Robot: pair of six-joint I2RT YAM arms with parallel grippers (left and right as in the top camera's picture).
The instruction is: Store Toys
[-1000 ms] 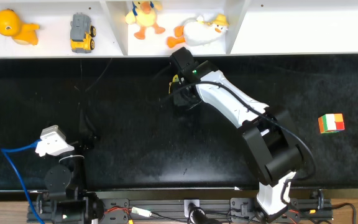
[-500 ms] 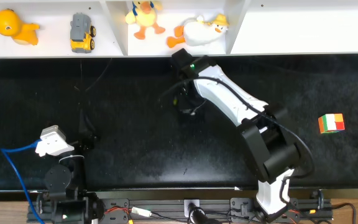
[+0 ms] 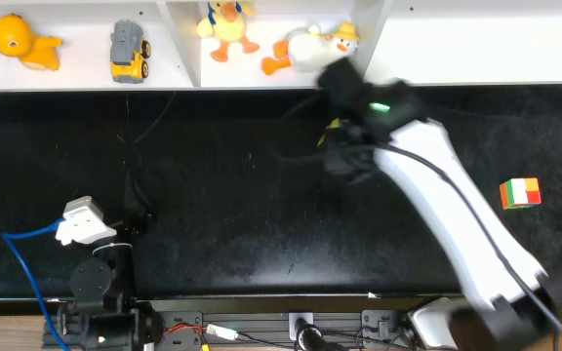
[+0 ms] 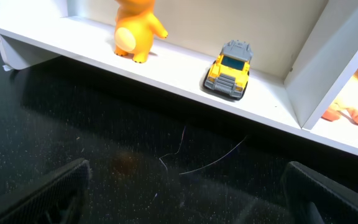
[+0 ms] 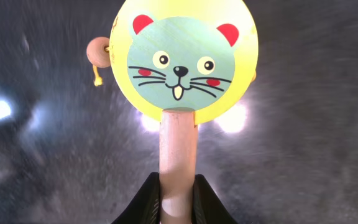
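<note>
My right gripper [image 5: 178,200] is shut on the wooden handle [image 5: 178,149] of a yellow rattle drum [image 5: 184,62] with a green cat face, held above the black mat. From above, the right gripper [image 3: 344,151] hangs just in front of the white shelf [image 3: 281,76], below a white goose toy [image 3: 315,49]. Shelf bays hold an orange duck [image 3: 22,41], a yellow truck [image 3: 128,51] and a yellow duck plush [image 3: 227,27]. A coloured cube [image 3: 520,192] lies at the mat's right. My left gripper [image 4: 185,211] is open over the mat, facing the truck [image 4: 229,70] and orange duck [image 4: 135,31].
The black mat [image 3: 213,195] covers the table up to the shelf. The shelf's rightmost bay [image 3: 476,39] holds nothing. A blue cable [image 3: 22,268] trails by the left arm's base. Shelf dividers [image 4: 316,56] separate the bays.
The right arm has swung to the right along the shelf front, carrying the rattle drum with it. The left arm has not moved.
</note>
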